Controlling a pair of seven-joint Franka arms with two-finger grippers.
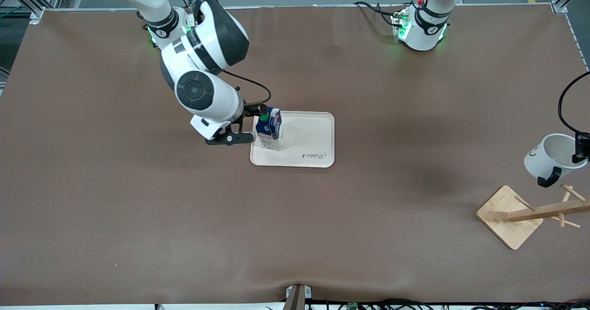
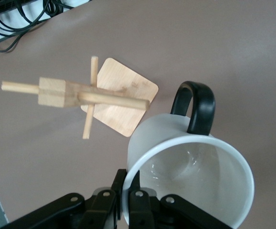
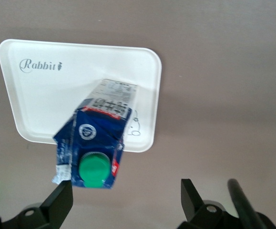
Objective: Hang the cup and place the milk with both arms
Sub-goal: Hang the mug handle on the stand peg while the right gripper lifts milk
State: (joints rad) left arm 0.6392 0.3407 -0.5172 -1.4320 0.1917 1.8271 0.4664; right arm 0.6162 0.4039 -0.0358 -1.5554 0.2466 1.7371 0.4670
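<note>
The milk (image 1: 269,128) stands upright on the white tray (image 1: 313,135), at the tray's end toward the right arm. My right gripper (image 1: 245,125) is open beside the carton's top, touching nothing. In the right wrist view the milk (image 3: 97,143) with its green cap (image 3: 92,171) sits just off the open fingertips (image 3: 61,198) of my right gripper (image 3: 126,198). My left gripper (image 1: 581,149) is shut on the rim of the white cup (image 1: 551,158) and holds it tilted in the air over the wooden rack (image 1: 530,212). In the left wrist view my left gripper (image 2: 132,185) pinches the cup (image 2: 161,138), whose black handle (image 2: 195,107) points toward the rack (image 2: 95,98).
The tray (image 3: 42,95) carries a "Rabbit" print. The rack has a square wooden base (image 1: 504,215) and several pegs, near the left arm's end of the table. The brown table (image 1: 138,208) lies around them.
</note>
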